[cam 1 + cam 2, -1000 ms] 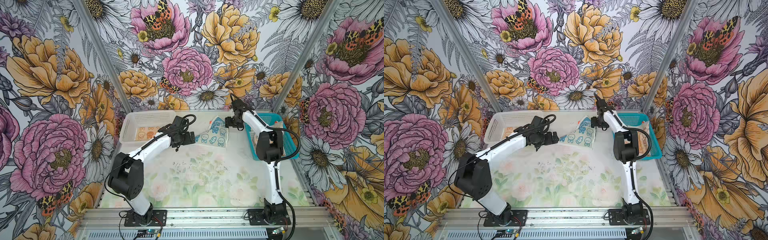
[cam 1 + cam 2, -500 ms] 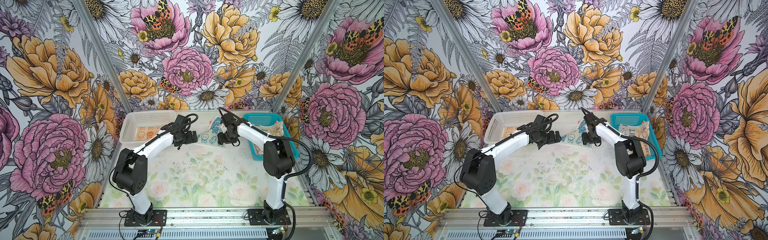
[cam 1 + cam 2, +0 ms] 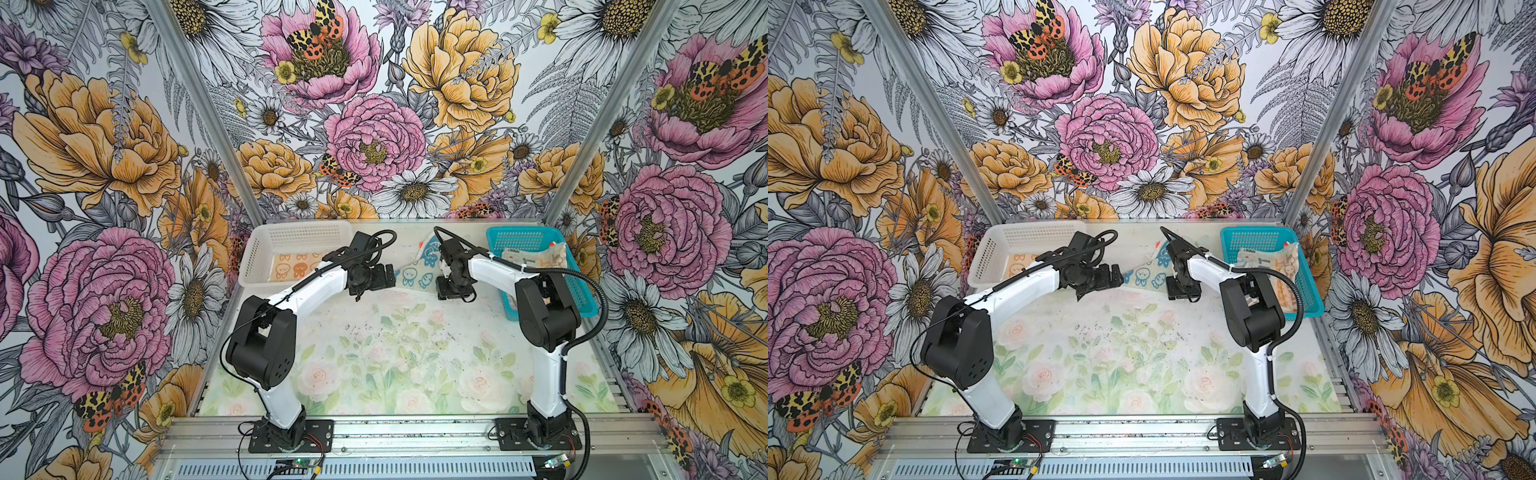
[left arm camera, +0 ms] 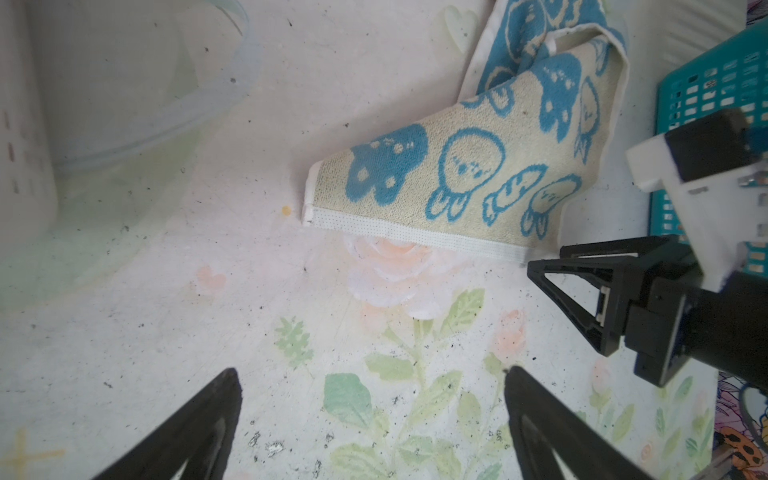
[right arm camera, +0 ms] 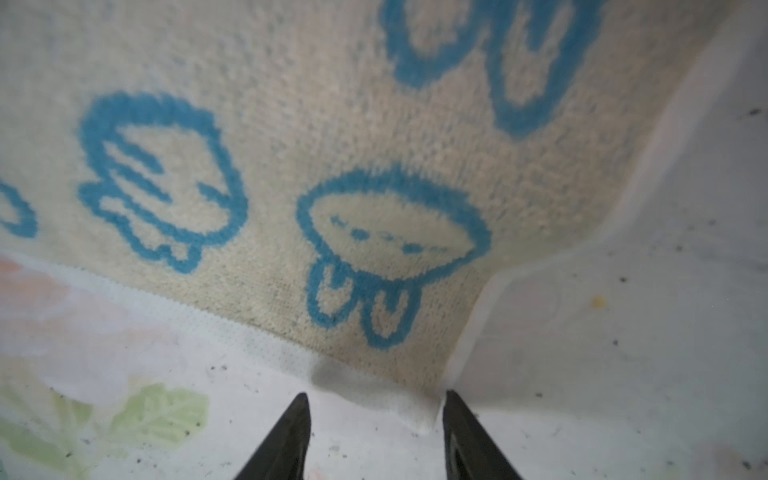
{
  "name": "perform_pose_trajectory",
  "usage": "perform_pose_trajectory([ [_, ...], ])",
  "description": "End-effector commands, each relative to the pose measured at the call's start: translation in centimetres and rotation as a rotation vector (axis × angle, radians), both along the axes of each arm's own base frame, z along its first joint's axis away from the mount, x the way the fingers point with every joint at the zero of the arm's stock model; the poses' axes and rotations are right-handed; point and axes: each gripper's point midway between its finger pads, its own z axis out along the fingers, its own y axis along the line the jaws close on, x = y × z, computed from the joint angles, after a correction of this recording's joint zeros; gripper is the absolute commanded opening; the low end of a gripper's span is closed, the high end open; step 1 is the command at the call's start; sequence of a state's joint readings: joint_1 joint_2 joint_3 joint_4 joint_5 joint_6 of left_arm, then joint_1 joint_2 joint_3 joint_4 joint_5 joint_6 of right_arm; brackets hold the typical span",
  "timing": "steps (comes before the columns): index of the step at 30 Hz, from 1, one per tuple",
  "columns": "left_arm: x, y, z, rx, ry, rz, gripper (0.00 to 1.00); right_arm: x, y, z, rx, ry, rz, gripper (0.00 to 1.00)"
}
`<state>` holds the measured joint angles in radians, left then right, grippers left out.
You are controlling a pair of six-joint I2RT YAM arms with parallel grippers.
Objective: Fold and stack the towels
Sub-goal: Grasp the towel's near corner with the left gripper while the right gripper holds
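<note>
On speckled rose-print tabletop [image 3: 374, 353], floral walls [image 3: 104, 166], cream-blue towel [image 4: 457, 178], left tool [image 4: 370, 374] wide, right tool [image 5: 376, 399] half-open, seemingly astride its corner.

The left gripper [image 4: 371, 372] shows as two black fingers spread wide apart above a table [image 4: 208, 291] printed with pale roses and green leaves and dotted with dark specks. Farther back lies a cream towel [image 4: 478, 166] with blue bunny faces and a white hem. It is folded over itself, with one end bunched toward the far side. The right gripper [image 4: 548, 257] sits on the right, its black tips at the hem's right corner. Behind it stands a teal basket [image 4: 706, 83], and a blurred white basket [image 4: 25, 145] edges the left.
</note>
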<state>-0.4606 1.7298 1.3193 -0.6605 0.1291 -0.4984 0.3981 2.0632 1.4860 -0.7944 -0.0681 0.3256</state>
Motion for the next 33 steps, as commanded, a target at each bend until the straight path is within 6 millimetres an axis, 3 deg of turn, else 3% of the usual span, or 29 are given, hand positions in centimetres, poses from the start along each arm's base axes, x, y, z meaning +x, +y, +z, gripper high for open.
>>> perform_pose_trajectory([
  [1,0.2,-0.1,-0.4,-0.01,-0.001,-0.016,0.99,0.7,-0.2,-0.8,-0.02,-0.015,-0.015,0.48],
  [6,0.2,0.0,-1.0,0.006,0.005,-0.024,0.99,0.3,-0.6,-1.2,-0.043,-0.009,-0.019,0.34],
  [12,0.2,-0.6,-3.1,0.019,0.056,-0.053,0.99,-0.4,-1.0,-1.4,-0.067,-0.003,-0.015,0.11],
  [13,0.1,-0.7,-4.7,0.035,0.09,-0.059,0.99,-0.5,-1.1,-1.3,-0.068,-0.006,-0.015,0.07],
  [15,0.2,-1.1,-5.6,0.049,0.108,-0.075,0.96,-0.7,-1.3,-0.9,-0.068,-0.01,-0.015,0.03],
  [22,0.7,-2.0,-7.5,0.134,0.135,-0.117,0.82,-1.1,-1.7,0.1,-0.047,-0.021,-0.014,0.0],
  [33,2.9,-2.0,-8.3,0.206,0.117,-0.126,0.64,-1.6,-2.5,0.1,-0.032,-0.016,-0.011,0.0],
])
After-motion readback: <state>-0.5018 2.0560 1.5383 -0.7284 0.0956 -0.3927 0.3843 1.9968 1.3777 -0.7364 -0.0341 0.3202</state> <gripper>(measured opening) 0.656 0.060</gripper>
